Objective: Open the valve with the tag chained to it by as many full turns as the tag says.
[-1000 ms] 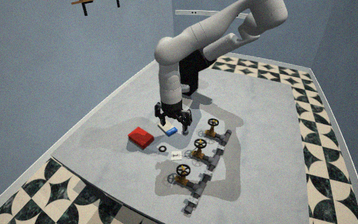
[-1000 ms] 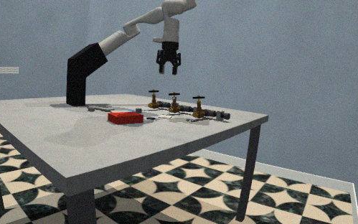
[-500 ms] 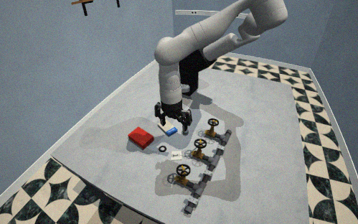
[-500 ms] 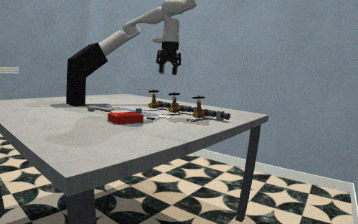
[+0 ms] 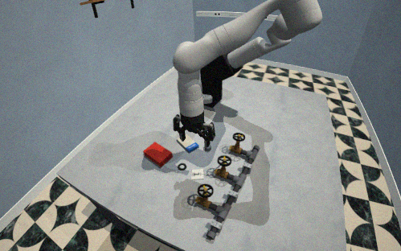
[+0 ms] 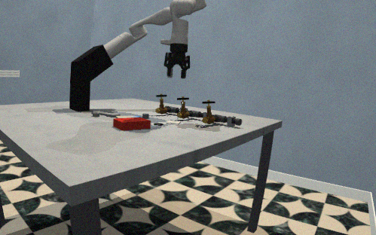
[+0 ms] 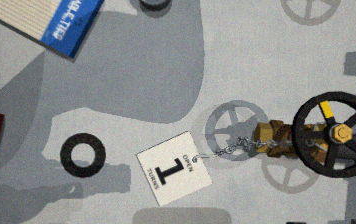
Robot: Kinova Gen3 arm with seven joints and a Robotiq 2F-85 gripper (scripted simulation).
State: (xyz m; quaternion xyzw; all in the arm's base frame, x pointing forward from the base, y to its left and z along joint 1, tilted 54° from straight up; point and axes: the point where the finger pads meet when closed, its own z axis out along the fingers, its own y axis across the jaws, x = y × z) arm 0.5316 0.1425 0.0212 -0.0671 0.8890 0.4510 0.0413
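Observation:
Three brass valves with black handwheels stand on a grey pipe: the far one (image 5: pixel 239 137), the middle one (image 5: pixel 223 161) and the near one (image 5: pixel 205 190). A white tag (image 5: pixel 197 174) lies beside the middle valve. In the wrist view the tag (image 7: pixel 175 168) reads "OPEN 1 TURNS". A chain (image 7: pixel 231 148) joins it to the valve, whose handwheel (image 7: pixel 335 134) has a yellow mark. My gripper (image 5: pixel 194 137) (image 6: pixel 177 71) is open and empty. It hangs well above the table, to the left of the valves. Its fingers do not show in the wrist view.
A red box (image 5: pixel 157 154) lies left of the valves. A black ring (image 5: pixel 182 166) lies between it and the tag. A white-and-blue box (image 5: pixel 188 144) lies behind the tag. A small grey cylinder (image 7: pixel 154 4) is near the box.

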